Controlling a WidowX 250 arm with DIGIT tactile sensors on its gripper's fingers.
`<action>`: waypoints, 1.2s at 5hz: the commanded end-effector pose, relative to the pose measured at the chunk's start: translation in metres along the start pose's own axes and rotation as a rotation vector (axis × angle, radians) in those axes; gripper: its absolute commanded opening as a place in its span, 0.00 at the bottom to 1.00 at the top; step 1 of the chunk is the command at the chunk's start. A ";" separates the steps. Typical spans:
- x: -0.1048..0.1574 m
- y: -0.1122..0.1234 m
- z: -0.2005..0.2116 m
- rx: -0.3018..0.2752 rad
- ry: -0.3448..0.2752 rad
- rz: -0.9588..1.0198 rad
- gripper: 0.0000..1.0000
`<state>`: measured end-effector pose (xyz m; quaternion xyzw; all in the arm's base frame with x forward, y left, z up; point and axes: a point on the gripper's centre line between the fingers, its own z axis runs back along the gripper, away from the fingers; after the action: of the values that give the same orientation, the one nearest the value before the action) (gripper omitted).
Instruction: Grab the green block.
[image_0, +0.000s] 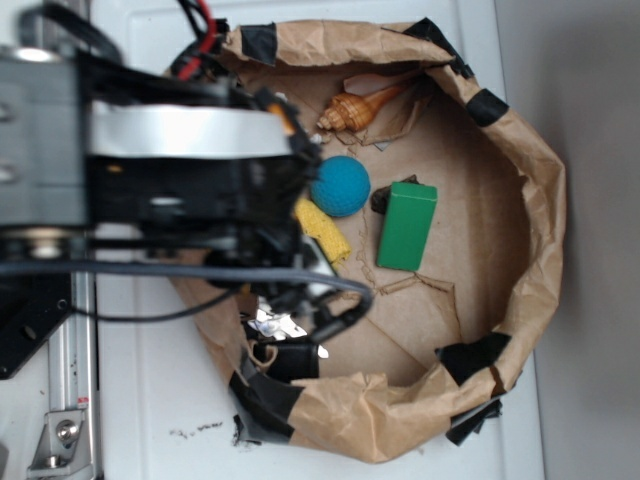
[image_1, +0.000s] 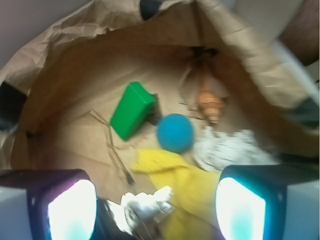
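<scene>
Green rectangular block (image_1: 132, 111), bright and smooth-faced, lies flat on the floor of the crumpled brown paper basin (image_0: 535, 190), just beside the round teal-blue ball (image_1: 175, 132). I judge it rigid, light and a little slick, best pinched across its two long flat sides. My hand (image_1: 156, 202) hangs above the yellow piece (image_1: 170, 167), fingers spread wide, holding and touching nothing.

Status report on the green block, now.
Claw open, empty. Green block free on bag floor, untouched. Blue ball beside it, yellow piece under claw.
</scene>
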<state>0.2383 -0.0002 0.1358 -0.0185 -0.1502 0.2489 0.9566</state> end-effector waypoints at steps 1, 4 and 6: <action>0.027 -0.007 -0.058 0.047 -0.016 0.273 1.00; 0.052 -0.016 -0.099 0.074 -0.023 0.291 1.00; 0.053 -0.019 -0.109 0.081 -0.012 0.234 0.00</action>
<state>0.3153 0.0077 0.0405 0.0128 -0.1236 0.3640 0.9231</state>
